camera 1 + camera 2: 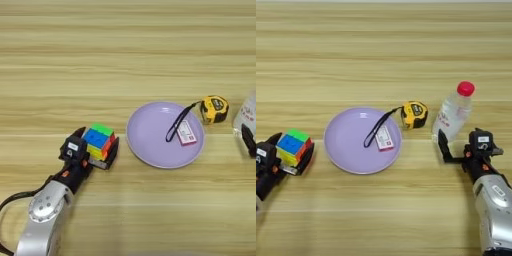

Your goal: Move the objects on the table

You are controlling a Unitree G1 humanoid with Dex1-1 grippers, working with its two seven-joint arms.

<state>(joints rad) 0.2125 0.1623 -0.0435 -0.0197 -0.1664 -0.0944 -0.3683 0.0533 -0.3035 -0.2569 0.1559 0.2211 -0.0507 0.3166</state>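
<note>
The small multicoloured puzzle cube [98, 142] sits on the table [125, 50] left of the lilac plate, between the two black fingers of my left gripper [96, 143], which are open around it. The clear bottle with the red cap [454, 112] stands upright at the right. My right gripper [461, 149] is open just in front of the bottle's base, one finger [442, 148] by its lower left side. The yellow-black tape measure [414, 114] lies beside the plate's far right rim, and its black strap and tag [383, 138] rest on the plate.
The lilac round plate [341, 150] lies in the middle between both grippers, holding only the strap and tag. Bare wooden surface stretches across the far half of the table.
</note>
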